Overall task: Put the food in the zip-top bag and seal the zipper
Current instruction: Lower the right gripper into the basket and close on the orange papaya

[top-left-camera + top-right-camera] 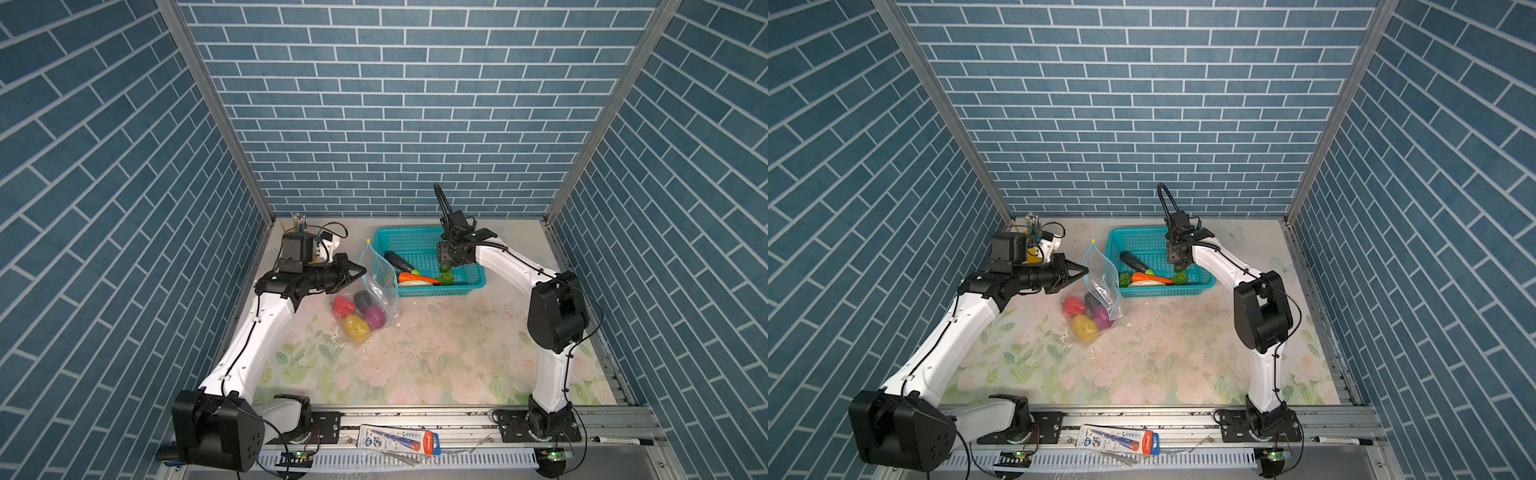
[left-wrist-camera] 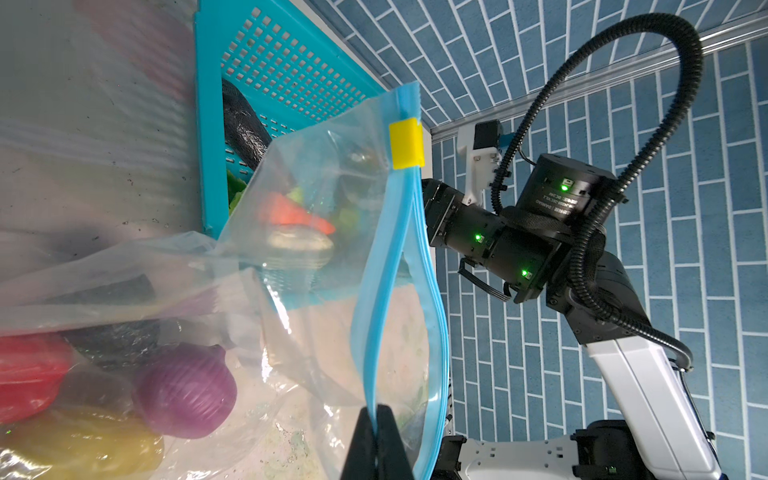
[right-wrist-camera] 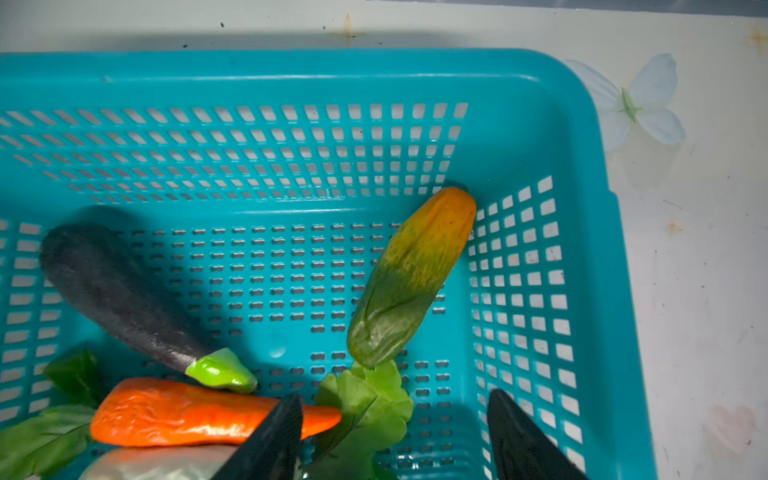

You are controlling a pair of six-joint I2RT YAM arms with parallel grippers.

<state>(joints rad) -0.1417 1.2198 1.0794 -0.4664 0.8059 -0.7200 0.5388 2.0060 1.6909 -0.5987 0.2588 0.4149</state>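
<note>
The clear zip-top bag (image 1: pixel 376 286) stands mouth-up just left of the teal basket (image 1: pixel 440 291). My left gripper (image 2: pixel 376 411) is shut on one lip of the blue zipper (image 2: pixel 374 316), and the mouth gapes. The yellow slider (image 2: pixel 406 143) sits at the strip's far end. A red pepper (image 1: pixel 343 306), purple onion (image 1: pixel 375 316), yellow potato (image 1: pixel 356 326) and a dark piece (image 1: pixel 362 300) lie inside the bag. My right gripper (image 3: pixel 395 397) hangs open inside the basket, over a green leafy piece (image 3: pixel 370 407). Beside it lie a cucumber, a carrot (image 3: pixel 187 415) and an eggplant (image 3: pixel 116 291).
A white radish (image 1: pixel 415 284) lies against the basket's front wall. A holder of pencils (image 1: pixel 299 222) stands at the back left, behind the left arm. On the front rail lie a packaged item (image 1: pixel 399 440) and a marker (image 1: pixel 623 440). Brick-pattern walls close in three sides.
</note>
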